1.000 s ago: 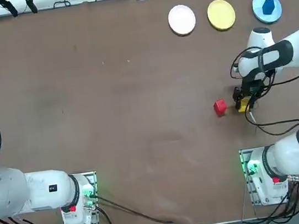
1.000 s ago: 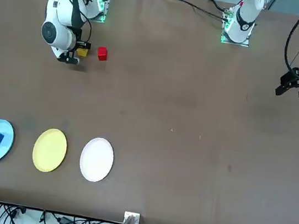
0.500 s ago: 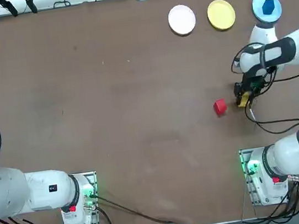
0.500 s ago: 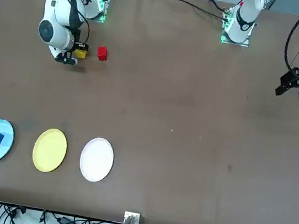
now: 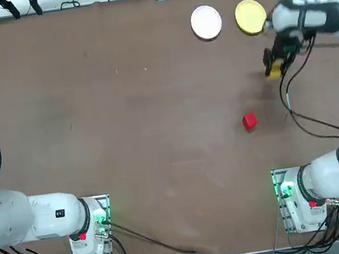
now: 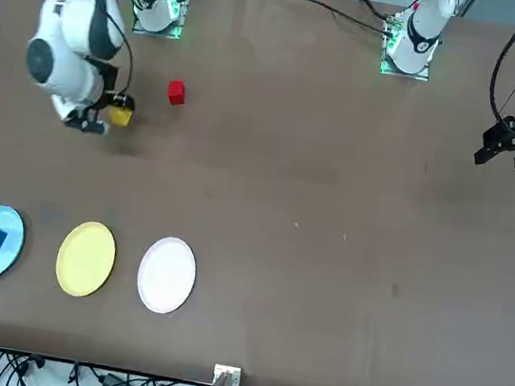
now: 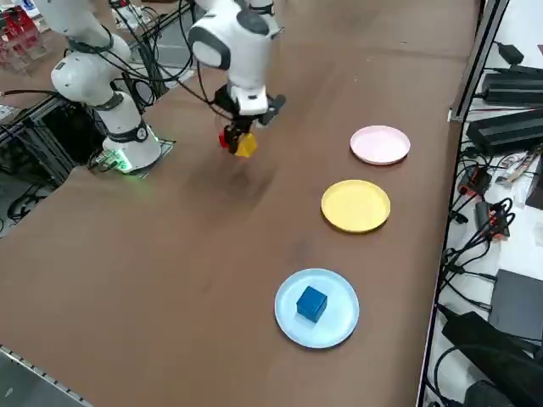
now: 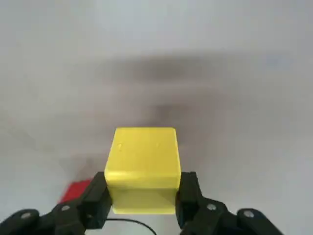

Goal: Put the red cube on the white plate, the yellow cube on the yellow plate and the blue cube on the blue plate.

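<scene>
Table: brown tabletop point(image 5: 123, 108), cables along its far edge and beside the arm bases.
Red cube: red cube point(image 5: 249, 121) lay on the bare table, nearest the robot of the task things, well apart from all three plates; also seen in the front view point(image 6: 177, 92) and partly behind the gripper from the right side point(image 7: 224, 138).
Right gripper: right gripper point(image 5: 274, 65) hung above the table, between the red cube and the row of plates, well short of the yellow plate; fingers clamped on the yellow cube.
Yellow cube: yellow cube point(image 8: 143, 169) sat pinched between the two black fingers point(image 8: 95, 198), lifted clear of the table; it showed below the wrist in the front view point(image 6: 120, 115) and right side view point(image 7: 246, 146).
White plate: white plate point(image 5: 206, 22), near the far edge, innermost of the row, nothing on it.
Yellow plate: yellow plate point(image 5: 249, 16), middle of the row, just beside the white one, nothing on it; its outer edge was partly covered by the arm in the top view.
Blue plate: blue plate point(image 7: 333, 326), outermost of the row, hidden under the arm in the top view, plain from the front point(image 6: 7, 254).
Blue cube: blue cube point(image 7: 311, 303) rested on the blue plate, roughly at its centre.
</scene>
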`<state>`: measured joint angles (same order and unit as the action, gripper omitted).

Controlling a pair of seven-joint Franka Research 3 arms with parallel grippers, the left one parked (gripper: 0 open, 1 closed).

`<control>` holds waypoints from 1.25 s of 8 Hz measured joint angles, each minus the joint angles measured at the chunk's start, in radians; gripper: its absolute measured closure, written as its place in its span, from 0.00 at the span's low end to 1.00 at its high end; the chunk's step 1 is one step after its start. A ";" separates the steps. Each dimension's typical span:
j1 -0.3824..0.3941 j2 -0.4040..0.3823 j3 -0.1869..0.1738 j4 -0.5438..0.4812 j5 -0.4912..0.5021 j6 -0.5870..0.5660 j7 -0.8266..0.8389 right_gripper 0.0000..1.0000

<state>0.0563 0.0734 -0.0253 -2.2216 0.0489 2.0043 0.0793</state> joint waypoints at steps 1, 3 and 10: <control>-0.010 0.085 -0.001 0.167 0.000 -0.075 -0.002 0.32; -0.023 0.316 -0.002 0.504 -0.001 -0.165 -0.008 0.32; -0.077 0.806 0.017 1.026 0.000 0.037 -0.043 0.32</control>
<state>-0.0204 0.8793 -0.0083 -1.1957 0.0486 2.0414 0.0366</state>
